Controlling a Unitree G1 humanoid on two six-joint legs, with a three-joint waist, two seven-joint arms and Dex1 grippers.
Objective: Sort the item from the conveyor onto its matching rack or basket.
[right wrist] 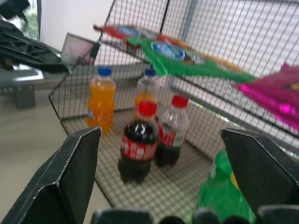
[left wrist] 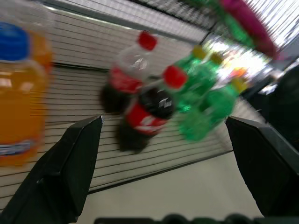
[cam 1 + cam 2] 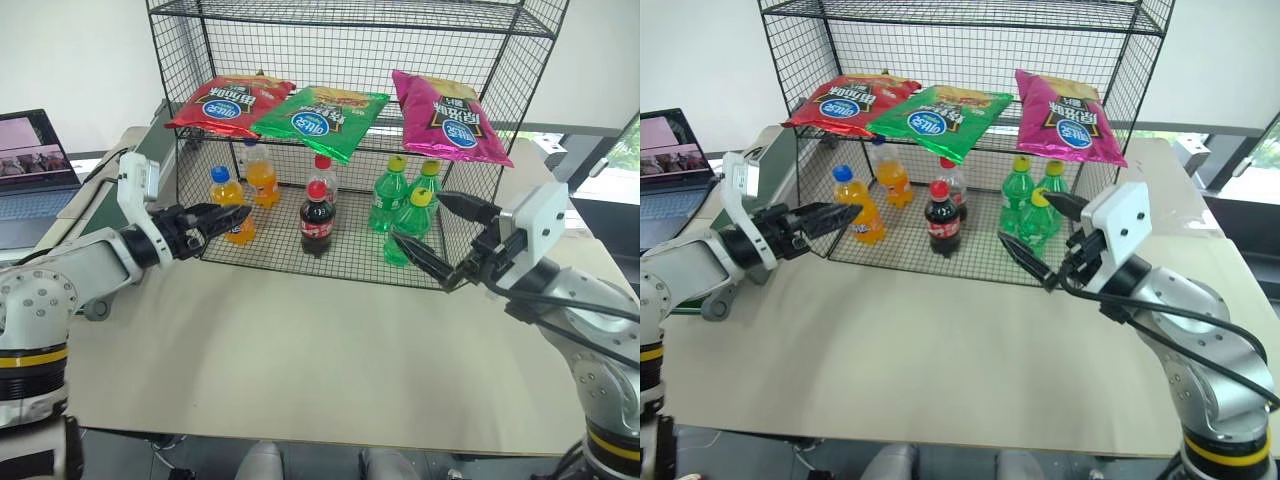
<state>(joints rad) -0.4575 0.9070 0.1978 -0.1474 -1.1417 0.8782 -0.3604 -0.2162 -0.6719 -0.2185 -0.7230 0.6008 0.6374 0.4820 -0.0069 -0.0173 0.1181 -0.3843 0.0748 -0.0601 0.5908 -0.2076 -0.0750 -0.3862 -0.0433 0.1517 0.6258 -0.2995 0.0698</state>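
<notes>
Left eye view: laptop beside rack, green bag on its middle shelf between two more bags; seven bottles below. Wrist views: both grippers spread wide, empty.

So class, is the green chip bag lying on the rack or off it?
On it: the green chip bag lies flat on the rack, between red and pink bags.

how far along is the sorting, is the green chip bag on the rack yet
Done: the green chip bag lies on the rack, on the shelf between the red chip bag and the pink chip bag, above the bottles. In hand: nothing; the left pincer and right pincer are both open and empty in front of the rack. Left: seemingly nothing for this bag.
</notes>
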